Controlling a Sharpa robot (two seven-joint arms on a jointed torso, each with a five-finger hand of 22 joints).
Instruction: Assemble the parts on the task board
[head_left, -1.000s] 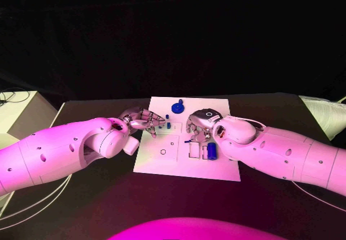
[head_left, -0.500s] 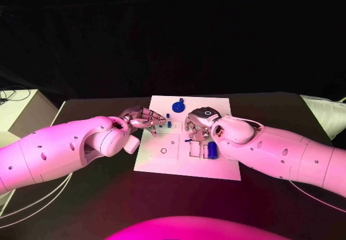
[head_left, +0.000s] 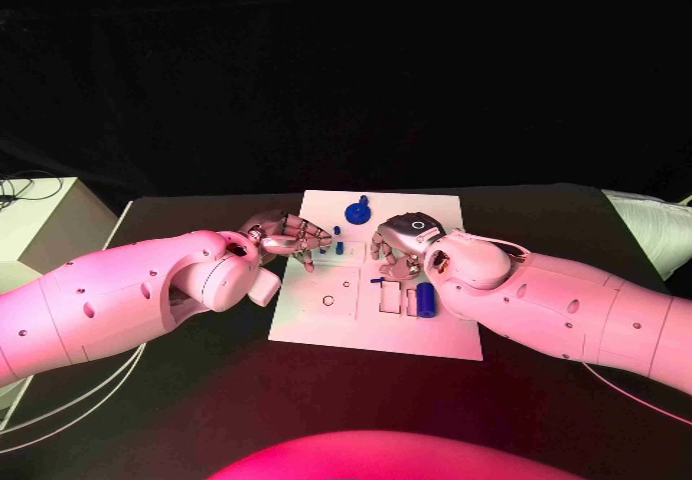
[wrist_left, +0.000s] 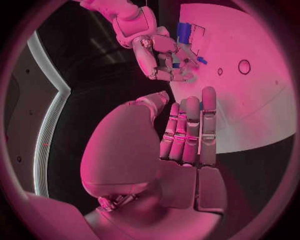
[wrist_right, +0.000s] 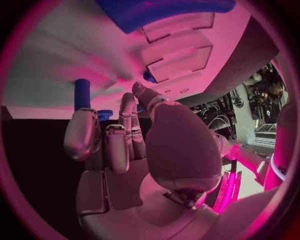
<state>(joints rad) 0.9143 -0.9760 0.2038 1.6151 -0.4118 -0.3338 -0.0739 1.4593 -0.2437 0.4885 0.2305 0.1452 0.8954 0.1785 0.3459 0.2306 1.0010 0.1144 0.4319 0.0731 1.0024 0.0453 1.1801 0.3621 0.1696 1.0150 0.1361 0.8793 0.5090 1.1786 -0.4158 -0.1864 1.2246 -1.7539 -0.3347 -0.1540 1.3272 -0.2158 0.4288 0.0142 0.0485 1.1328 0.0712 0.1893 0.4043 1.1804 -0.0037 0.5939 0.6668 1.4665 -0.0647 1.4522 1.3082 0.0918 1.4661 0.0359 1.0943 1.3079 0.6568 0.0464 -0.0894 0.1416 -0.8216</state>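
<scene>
Here both hands are hovering over the middle of the task board (head_left: 325, 325), apparently to work the small blue parts. The right hand (head_left: 401, 246), fingers curled, is closed over a small blue piece (head_left: 378, 281), though I cannot tell whether it is pinching it. The left hand (head_left: 293, 238), fingers pressed together and empty, is waiting beside a blue peg (head_left: 336, 232).
</scene>
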